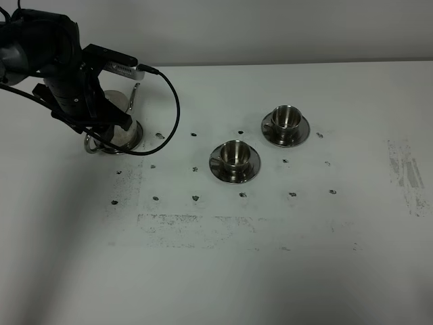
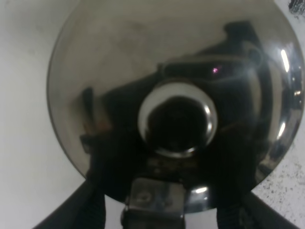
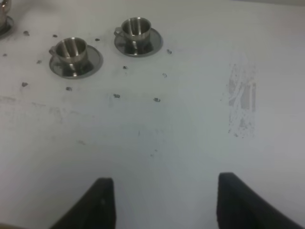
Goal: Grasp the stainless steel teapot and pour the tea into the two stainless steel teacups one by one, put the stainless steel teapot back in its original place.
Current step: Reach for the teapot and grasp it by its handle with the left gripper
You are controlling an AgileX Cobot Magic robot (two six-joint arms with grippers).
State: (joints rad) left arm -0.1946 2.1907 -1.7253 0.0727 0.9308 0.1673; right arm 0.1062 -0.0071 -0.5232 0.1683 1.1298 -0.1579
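Note:
The stainless steel teapot (image 1: pixel 118 100) stands at the far left, mostly hidden under my left gripper (image 1: pixel 111 125). Its spout points away, and its loop handle (image 1: pixel 90 143) sticks out towards the front left. A shiny rim of the round tray (image 1: pixel 137 135) shows under it. In the left wrist view the domed lid (image 2: pixel 119 62) and its knob (image 2: pixel 177 119) fill the picture. My left gripper (image 2: pixel 162 198) is open, one finger on each side of the handle mount (image 2: pixel 155 200). The two stainless steel teacups (image 1: pixel 235 156) (image 1: pixel 287 117) stand on saucers at mid-table. No tea shows. My right gripper (image 3: pixel 167 205) is open over bare table.
Small dark marks (image 1: pixel 195 197) dot the white table around the cups, and scuffed patches (image 1: pixel 406 176) lie at the right. A black cable (image 1: pixel 172 112) loops from the left arm down beside the teapot. The right wrist view shows both cups (image 3: pixel 71 50) (image 3: pixel 136 28) far off.

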